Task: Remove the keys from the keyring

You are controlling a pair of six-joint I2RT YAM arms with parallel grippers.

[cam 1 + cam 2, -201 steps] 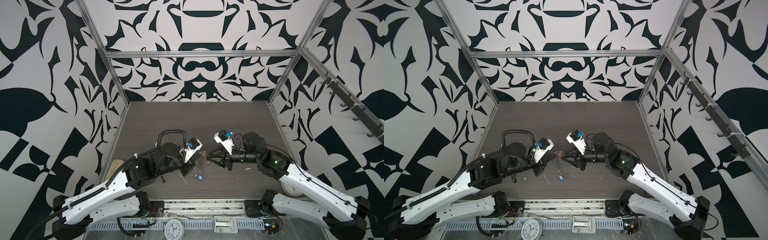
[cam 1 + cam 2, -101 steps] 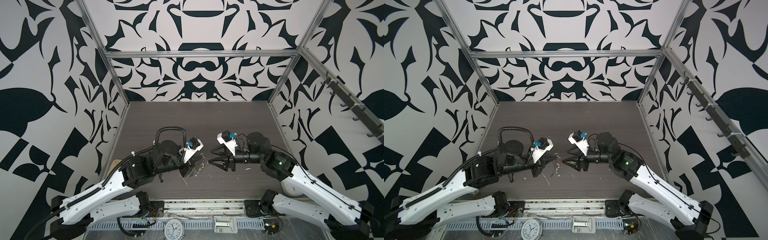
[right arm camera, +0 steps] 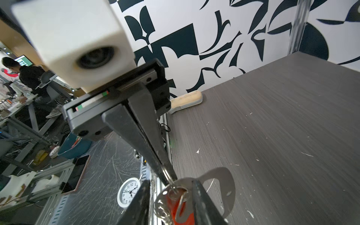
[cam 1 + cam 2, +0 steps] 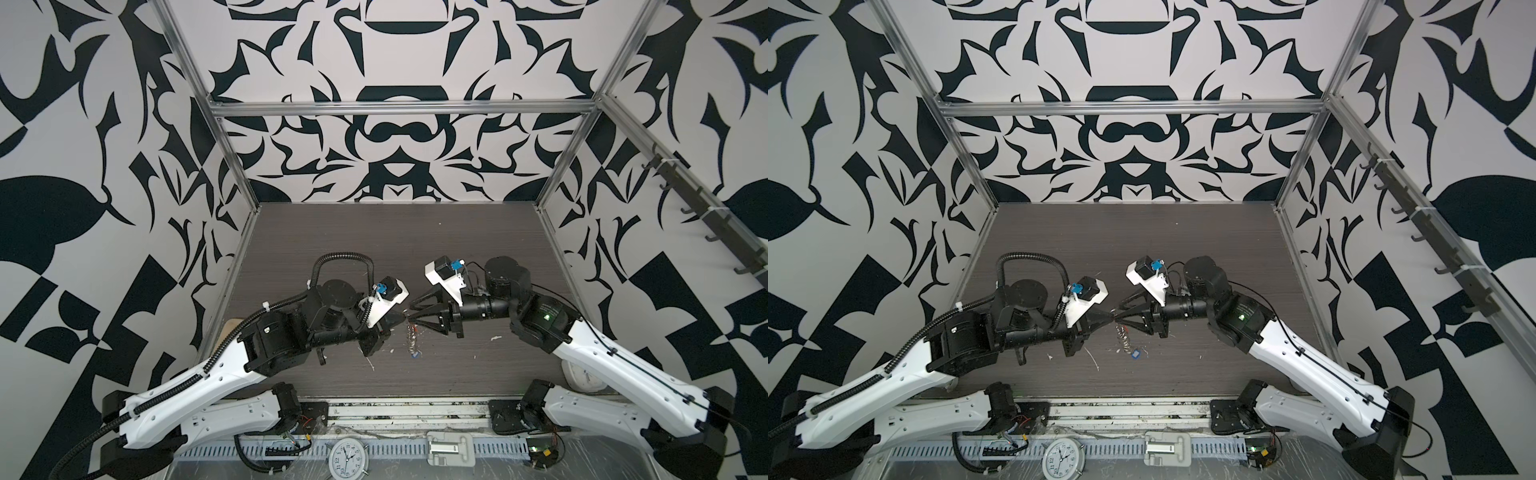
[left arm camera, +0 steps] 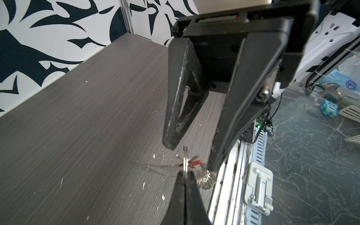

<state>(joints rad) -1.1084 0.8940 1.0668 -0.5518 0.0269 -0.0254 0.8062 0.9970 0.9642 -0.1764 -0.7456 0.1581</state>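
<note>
Overall, scuffed grey tabletop (image 4: 374, 232); patterned walls (image 4: 395, 50)

Keyring (image 4: 1124, 337) between left pincer (image 4: 1112, 319), right pincer (image 4: 1119, 316); table (image 4: 1142, 241) below.

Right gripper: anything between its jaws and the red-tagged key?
Nothing visible. The right gripper is open, jaws flanking the red-tagged key; the left gripper, shut on the small ring, sits at their mouth.

right gripper (image 4: 410, 316) back at the keyring (image 4: 411, 341), jaws narrower than before
</note>
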